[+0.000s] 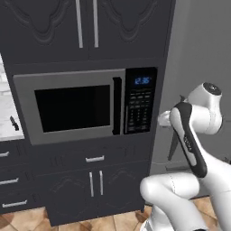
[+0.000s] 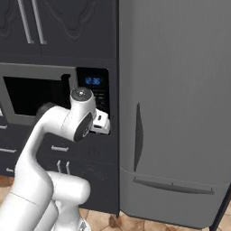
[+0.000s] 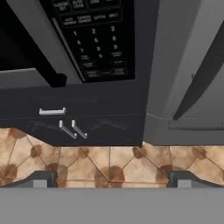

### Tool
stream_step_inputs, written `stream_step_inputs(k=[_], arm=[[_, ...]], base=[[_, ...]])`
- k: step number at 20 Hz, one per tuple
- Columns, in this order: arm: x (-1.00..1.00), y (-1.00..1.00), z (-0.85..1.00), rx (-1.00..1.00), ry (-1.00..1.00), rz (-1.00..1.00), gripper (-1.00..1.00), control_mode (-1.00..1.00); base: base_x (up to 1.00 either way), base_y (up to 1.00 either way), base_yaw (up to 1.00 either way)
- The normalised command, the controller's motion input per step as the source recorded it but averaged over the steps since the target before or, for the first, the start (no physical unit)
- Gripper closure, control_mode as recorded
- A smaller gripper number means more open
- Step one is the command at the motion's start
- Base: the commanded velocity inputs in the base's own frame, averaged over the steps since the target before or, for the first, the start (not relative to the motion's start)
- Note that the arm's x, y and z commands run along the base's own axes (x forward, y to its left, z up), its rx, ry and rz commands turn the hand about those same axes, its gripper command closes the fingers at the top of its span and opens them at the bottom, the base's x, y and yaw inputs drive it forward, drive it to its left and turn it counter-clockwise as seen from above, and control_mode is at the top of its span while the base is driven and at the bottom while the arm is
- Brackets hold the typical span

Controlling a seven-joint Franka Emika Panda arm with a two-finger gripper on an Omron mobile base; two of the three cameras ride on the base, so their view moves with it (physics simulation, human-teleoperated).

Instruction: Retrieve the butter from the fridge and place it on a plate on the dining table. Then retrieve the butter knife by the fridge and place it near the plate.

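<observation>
Butter knife (image 1: 14, 122) lies on pale counter (image 1: 6, 113).

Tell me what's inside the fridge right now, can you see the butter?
No. The fridge door is shut, its dark handle untouched, so the shelves and whatever they hold are hidden. The claw is open and holds nothing.

In the right base view the fridge (image 2: 176, 113) takes up the right half of the frame, its handle (image 2: 138, 137) near its left edge. The microwave (image 2: 40, 94) sits at middle left, just beside the fridge, with drawers (image 2: 58, 149) below it and cupboards (image 2: 58, 27) above. In the left base view the butter knife (image 1: 14, 122) lies at the far left edge, on a counter (image 1: 6, 113) left of the microwave.
</observation>
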Motion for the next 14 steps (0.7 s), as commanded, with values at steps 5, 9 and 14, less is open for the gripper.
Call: stream_step_inputs(k=[5, 9, 14], arm=[[0.00, -1.00, -0.31, 0.17, -0.18, 0.13, -1.00, -1.00], [0.03, -1.00, -0.12, 0.00, -0.09, 0.08, -1.00, -1.00], [0.13, -0.98, -0.05, 0.00, -0.09, 0.05, -1.00, -1.00]], base=[[0.00, 0.00, 0.00], [0.00, 0.00, 0.00], [0.00, 0.00, 0.00]])
